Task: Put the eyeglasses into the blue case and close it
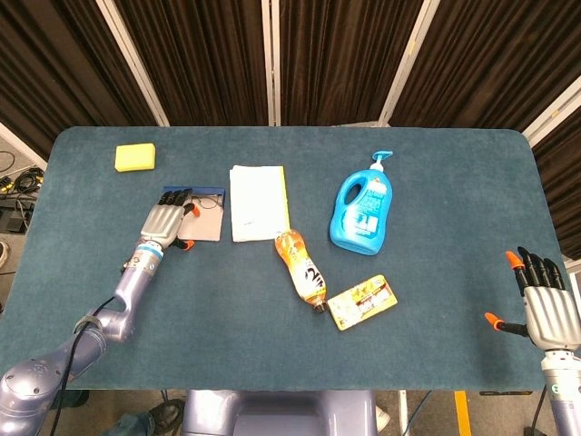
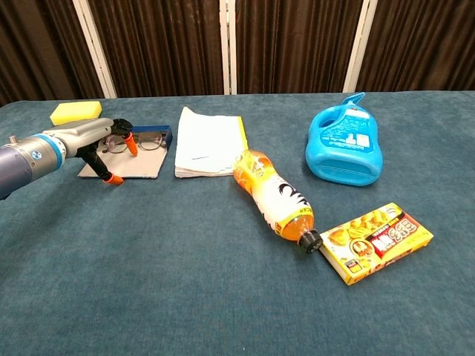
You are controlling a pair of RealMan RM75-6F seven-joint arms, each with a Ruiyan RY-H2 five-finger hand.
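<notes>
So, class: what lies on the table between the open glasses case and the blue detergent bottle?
The white notebook, seen in the head view between case and detergent bottle.

We see a bench [image 1: 436,272] covered in dark teal cloth filling the frame, dark brown curtains [image 1: 204,59] with pale vertical rails [image 1: 270,59] along the top.

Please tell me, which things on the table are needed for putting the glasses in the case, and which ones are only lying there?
Needed for the job:
eyeglasses
blue case, open
left hand, over the case

Only lying there:
yellow sponge
white notebook
orange drink bottle, on its side
blue detergent bottle
yellow snack box
right hand, idle and holding nothing
</notes>
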